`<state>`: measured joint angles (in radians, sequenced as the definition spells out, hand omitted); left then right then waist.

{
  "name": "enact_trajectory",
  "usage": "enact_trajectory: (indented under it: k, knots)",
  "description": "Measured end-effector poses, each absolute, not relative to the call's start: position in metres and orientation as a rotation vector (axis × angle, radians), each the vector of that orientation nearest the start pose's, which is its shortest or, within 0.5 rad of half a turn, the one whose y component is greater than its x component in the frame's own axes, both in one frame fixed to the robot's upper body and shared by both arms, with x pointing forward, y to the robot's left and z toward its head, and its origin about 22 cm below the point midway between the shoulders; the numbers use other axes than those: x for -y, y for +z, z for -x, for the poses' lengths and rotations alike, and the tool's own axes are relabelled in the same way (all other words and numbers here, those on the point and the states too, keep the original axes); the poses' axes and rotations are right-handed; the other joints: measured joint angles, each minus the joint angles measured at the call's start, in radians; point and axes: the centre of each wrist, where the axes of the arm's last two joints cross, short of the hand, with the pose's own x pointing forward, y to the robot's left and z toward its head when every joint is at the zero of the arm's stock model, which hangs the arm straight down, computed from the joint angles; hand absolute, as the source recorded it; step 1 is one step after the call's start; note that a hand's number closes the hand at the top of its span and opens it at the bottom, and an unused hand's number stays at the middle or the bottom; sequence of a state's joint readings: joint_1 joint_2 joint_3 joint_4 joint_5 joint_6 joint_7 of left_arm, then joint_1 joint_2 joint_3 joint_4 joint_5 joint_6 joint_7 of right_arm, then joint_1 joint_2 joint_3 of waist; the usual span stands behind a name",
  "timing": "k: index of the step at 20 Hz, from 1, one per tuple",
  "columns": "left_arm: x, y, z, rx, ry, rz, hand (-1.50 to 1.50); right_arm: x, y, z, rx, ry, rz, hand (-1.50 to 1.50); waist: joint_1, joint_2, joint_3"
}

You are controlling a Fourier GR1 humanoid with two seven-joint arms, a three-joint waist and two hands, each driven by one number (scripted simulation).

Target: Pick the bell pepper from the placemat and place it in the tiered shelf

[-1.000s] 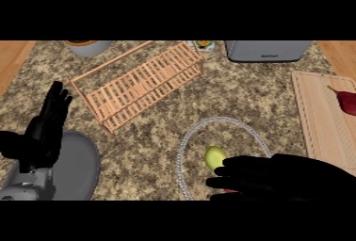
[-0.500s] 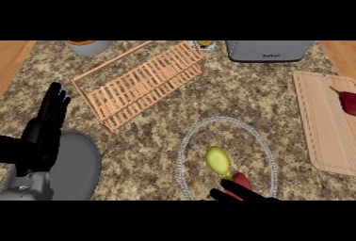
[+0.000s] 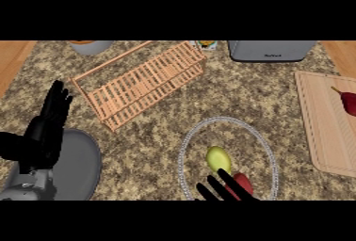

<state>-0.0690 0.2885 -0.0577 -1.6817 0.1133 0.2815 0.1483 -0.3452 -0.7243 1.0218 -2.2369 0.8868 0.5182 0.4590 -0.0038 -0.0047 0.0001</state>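
Two pieces on placemat [image 3: 186,155] | red one [image 3: 243,180], judged the bell pepper, touches right hand [image 3: 221,187] at its 1 o'clock | yellow-green piece [image 3: 218,159] at 12, long axis 12–6 | right hand nearer, fingers straight, holding nothing | left hand [image 3: 45,136] resting at 9, fingers up | tiered shelf [image 3: 139,82] at 11

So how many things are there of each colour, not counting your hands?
Yellow-green: 1, piece at 12 on placemat
Red: 2, piece by right hand, one on cutting board
Wood: 2, tiered shelf, cutting board
Grey: 3, plate, toaster, pot
Total: 8
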Motion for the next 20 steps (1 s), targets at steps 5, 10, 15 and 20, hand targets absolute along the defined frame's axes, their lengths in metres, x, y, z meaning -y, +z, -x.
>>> enact_trajectory:
  k: [5, 10, 15, 20]
  knots:
    - [-0.269, 0.055, -0.253, 1.605, 0.044, -0.249, 0.00, 0.142, 0.109, -0.136, -1.873, -2.927, -1.031, -1.50, 0.002, 0.003, 0.000]
    - [-0.269, 0.056, -0.260, 1.604, 0.039, -0.249, 0.00, 0.153, 0.091, -0.145, -1.869, -2.927, -1.041, -1.50, 0.002, 0.004, 0.000]
    - [-0.265, 0.059, -0.253, 1.605, 0.038, -0.244, 0.00, 0.154, 0.073, -0.155, -1.864, -2.941, -1.037, -1.50, 0.005, 0.004, 0.000]
    - [-0.274, 0.055, -0.256, 1.605, 0.038, -0.244, 0.00, 0.156, 0.057, -0.170, -1.857, -2.944, -1.047, -1.50, 0.005, 0.005, 0.000]
